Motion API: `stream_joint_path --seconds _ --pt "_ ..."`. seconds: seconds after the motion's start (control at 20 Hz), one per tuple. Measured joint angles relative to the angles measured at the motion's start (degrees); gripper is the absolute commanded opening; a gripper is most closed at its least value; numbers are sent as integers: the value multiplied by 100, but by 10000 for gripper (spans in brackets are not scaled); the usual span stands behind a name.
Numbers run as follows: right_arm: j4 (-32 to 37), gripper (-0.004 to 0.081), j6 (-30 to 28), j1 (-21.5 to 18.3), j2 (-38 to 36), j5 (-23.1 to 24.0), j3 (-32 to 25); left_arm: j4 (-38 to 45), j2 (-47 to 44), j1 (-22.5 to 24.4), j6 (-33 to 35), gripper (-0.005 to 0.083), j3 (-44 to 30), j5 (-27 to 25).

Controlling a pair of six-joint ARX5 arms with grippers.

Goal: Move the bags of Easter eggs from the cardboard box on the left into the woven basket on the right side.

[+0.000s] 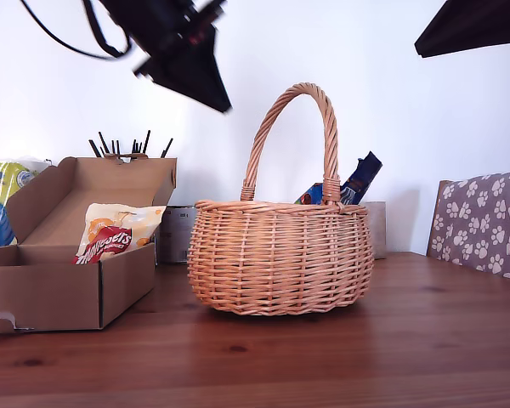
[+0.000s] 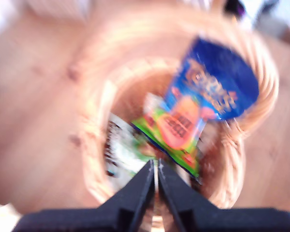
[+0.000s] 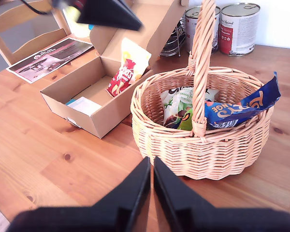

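The first pincer [image 2: 155, 166] hangs above the basket [image 1: 280, 255], tips pressed together on nothing. The blue bag [image 2: 217, 82] and a greenish one [image 3: 181, 104] lie inside — so a drop looks just finished. The second pincer [image 3: 151, 166] hovers high over the tabletop [image 1: 408, 340], also closed and empty. One cream-orange bag [image 1: 115, 231] leans upright in the box [image 1: 59, 289] at the exterior view's left. Next, I'd judge, a pincer must swing over the box, spread, and pinch that bag's top edge.

A cream-orange bag [image 1: 115, 231] leaning in the cardboard box [image 1: 64, 293] bears a red "Maltesers" logo. Orange letters on the dark blue bag [image 3: 241, 107] read partly "NGE"; one tin's label reads partly "Animal".
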Motion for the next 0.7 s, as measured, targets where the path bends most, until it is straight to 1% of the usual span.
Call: stream_joint_path --seconds 0.1,0.3,0.4,0.5,0.6,0.7 --pt "0 -12 0 0 2 0 0 459 -365 251 2 -24 -688 11" --pt "-2 -12 0 0 2 0 0 1526 -1150 833 11 -24 -2647 42" --pt "-7 -12 0 0 2 0 0 2166 -1707 1213 37 -24 -3569 319" --pt "-9 -12 0 0 2 0 0 2868 -2306 1665 39 -24 -4288 719" --pt "-9 -12 0 0 2 0 0 3434 -2806 2131 42 -24 -4857 1043" --pt "-9 -12 0 0 2 0 0 3556 -2992 2450 42 -24 -5189 1161"
